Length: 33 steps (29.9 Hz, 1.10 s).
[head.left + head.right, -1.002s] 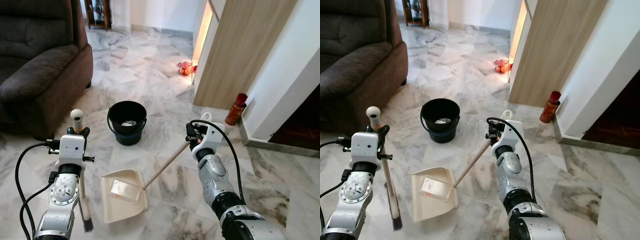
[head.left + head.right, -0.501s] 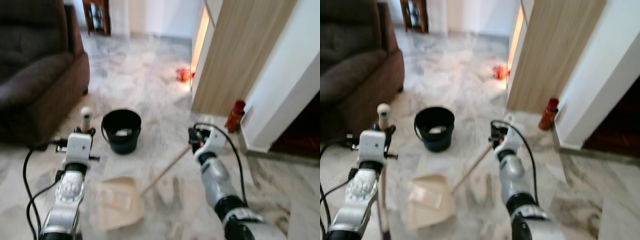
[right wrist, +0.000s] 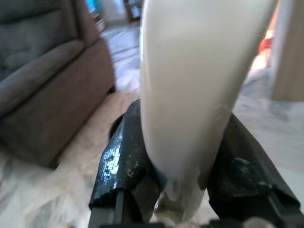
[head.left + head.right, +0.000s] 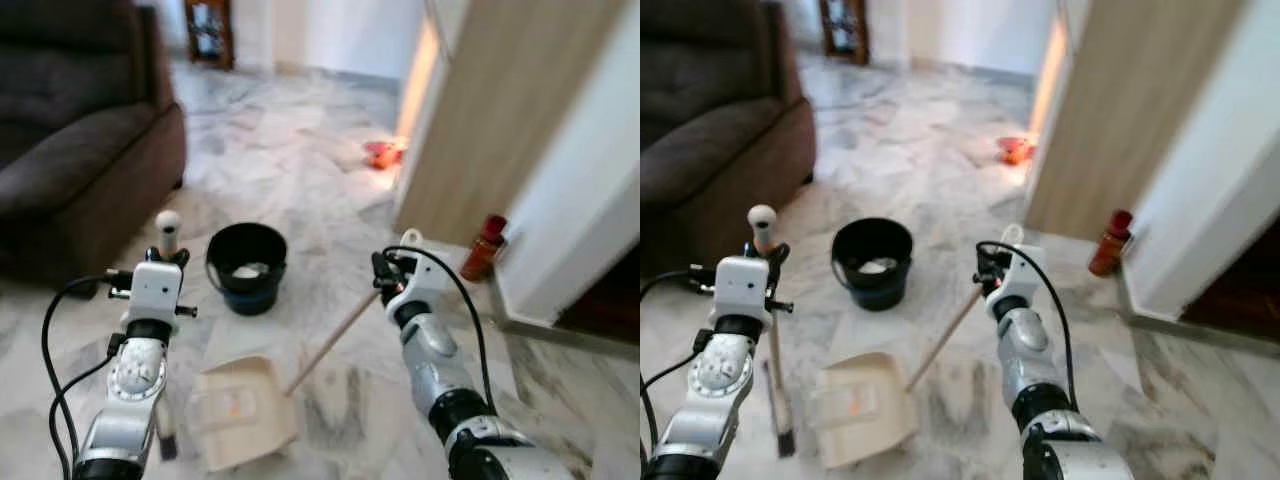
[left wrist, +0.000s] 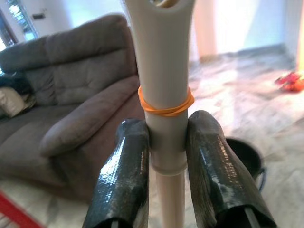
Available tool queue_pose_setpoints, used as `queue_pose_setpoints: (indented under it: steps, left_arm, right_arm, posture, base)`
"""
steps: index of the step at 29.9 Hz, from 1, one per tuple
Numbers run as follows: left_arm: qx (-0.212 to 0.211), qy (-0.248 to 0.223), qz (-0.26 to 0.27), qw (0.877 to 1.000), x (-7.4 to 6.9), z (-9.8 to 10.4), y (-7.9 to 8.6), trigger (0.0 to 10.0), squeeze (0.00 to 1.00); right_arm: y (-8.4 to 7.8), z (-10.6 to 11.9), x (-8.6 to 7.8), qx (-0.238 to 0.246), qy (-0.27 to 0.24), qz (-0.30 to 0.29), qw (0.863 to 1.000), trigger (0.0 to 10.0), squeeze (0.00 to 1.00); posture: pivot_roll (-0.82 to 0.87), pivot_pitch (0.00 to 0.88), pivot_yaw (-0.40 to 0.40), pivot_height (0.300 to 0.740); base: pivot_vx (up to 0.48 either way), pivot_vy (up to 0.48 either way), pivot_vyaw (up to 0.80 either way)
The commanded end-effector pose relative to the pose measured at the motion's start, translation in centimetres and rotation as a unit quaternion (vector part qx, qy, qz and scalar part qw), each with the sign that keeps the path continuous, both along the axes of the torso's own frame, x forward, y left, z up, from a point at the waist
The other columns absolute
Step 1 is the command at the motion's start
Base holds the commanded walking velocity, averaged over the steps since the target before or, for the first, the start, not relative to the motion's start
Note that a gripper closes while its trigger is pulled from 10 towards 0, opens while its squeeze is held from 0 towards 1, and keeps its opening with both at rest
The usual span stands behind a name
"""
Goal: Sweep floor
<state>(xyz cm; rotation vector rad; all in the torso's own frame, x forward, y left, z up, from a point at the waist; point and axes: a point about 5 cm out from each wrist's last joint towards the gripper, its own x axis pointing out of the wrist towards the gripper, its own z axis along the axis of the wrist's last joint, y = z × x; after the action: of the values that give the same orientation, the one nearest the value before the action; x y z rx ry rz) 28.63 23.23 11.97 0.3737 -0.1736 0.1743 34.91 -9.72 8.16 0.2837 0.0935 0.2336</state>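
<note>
Both of my end effectors are busy: my left end effector is clamped on the cream broom handle just under its orange rubber band, with the broom standing nearly upright at my near left and its dark bristles down on the marble floor. My right end effector is clenched round the pale top of the dustpan handle, which slants down and left to the cream dustpan lying flat on the floor between my arms, near me. Something small and orange-tinted lies in the pan, though blur keeps me from saying what. Beyond the pan stands a black bucket with some light scraps already in it. Farther left is the brown sofa; at the right, a red bottle stands by the wall, and far off an orange-red object lies near the wooden panel. I judge the sweeping well along: some debris gathered, the pan yet to be tipped into the bucket.
</note>
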Motion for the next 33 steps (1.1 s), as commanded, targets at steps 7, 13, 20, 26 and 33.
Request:
queue_pose_setpoints:
  steps: [7,13,20,26,33]
  left_arm:
    - [0.002,-0.018,-0.027,0.999,0.49,0.73,-1.44,10.0,0.0]
    - [0.001,-0.019,-0.028,0.999,0.45,0.72,-1.46,10.0,0.0]
    - [0.002,-0.018,-0.027,0.999,0.39,0.69,-1.41,10.0,0.0]
    - [0.001,-0.017,-0.027,0.999,0.37,0.69,-1.39,10.0,0.0]
    - [0.001,-0.018,-0.027,0.999,0.44,0.72,-1.48,10.0,0.0]
  right_arm:
    - [-0.4,1.02,0.4,0.029,-0.021,-0.01,0.999,10.0,0.0]
    - [-0.3,0.84,0.3,0.029,-0.016,-0.007,0.999,10.0,0.0]
    - [-0.25,0.74,0.24,0.03,-0.013,-0.005,0.999,10.0,0.0]
    - [0.09,0.7,0.13,0.019,-0.016,0.004,1.0,10.0,0.0]
    - [0.21,0.78,0.13,0.021,-0.016,0.007,1.0,10.0,0.0]
  posture:
    - [0.22,0.0,-0.097,0.74]
    - [0.22,0.0,-0.096,0.74]
    - [0.22,0.0,-0.098,0.74]
    - [0.22,0.0,-0.098,0.74]
    - [0.22,0.0,-0.098,0.74]
  base:
    - [0.327,0.0,0.0]
    - [0.326,0.0,0.0]
    - [0.327,0.0,0.0]
    - [0.328,0.0,0.0]
    - [0.329,0.0,0.5]
